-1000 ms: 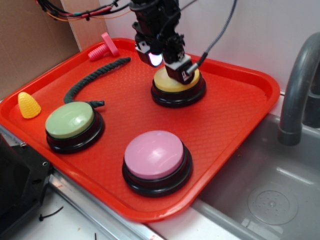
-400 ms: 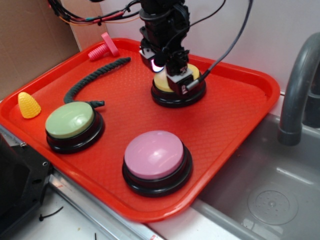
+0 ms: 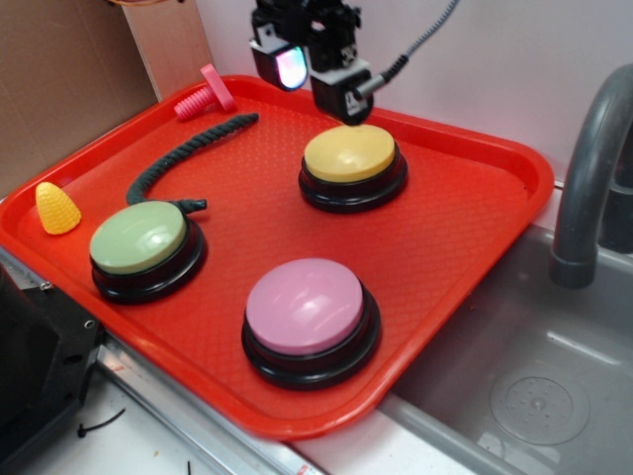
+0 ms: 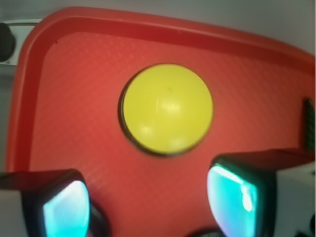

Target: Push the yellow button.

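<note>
The yellow button, a domed yellow top on a black round base, stands at the back middle of the red tray. My gripper hangs in the air above and behind it, clear of its top. Its two fingers stand apart with only bare tray between them, so it is open and holds nothing. In the wrist view the whole button top shows ahead of the fingertips.
A green button sits front left and a pink button at the front middle of the tray. A dark rope, a pink bolt and a small yellow cone lie at the left. A sink with a grey tap is to the right.
The gripper was down on the yellow button's top; it has since risen straight up and slightly back, leaving the button uncovered. Nothing else moved.
</note>
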Robot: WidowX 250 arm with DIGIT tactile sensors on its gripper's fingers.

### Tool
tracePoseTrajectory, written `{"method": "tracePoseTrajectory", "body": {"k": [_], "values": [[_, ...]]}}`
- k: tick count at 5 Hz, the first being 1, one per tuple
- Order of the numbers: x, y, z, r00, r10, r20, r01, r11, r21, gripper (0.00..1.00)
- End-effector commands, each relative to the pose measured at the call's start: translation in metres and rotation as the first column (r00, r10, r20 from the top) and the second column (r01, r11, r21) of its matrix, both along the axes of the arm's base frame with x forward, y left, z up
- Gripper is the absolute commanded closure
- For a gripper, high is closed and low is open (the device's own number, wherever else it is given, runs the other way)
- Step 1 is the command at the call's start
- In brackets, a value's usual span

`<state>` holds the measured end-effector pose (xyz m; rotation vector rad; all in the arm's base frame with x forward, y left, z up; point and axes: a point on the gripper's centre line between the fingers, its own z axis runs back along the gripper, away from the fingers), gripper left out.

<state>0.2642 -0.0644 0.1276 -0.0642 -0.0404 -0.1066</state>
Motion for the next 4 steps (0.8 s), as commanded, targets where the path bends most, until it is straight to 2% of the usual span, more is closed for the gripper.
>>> {"method": "tracePoseTrajectory", "body": {"k": [1, 4], "values": [[-0.001, 0.002, 0.047, 0.996, 0.040, 0.086, -0.039, 0.999, -0.010, 0.00], [-0.012, 0.001, 0.068, 0.996, 0.046, 0.079, -0.044, 0.999, -0.022, 0.00]]}}
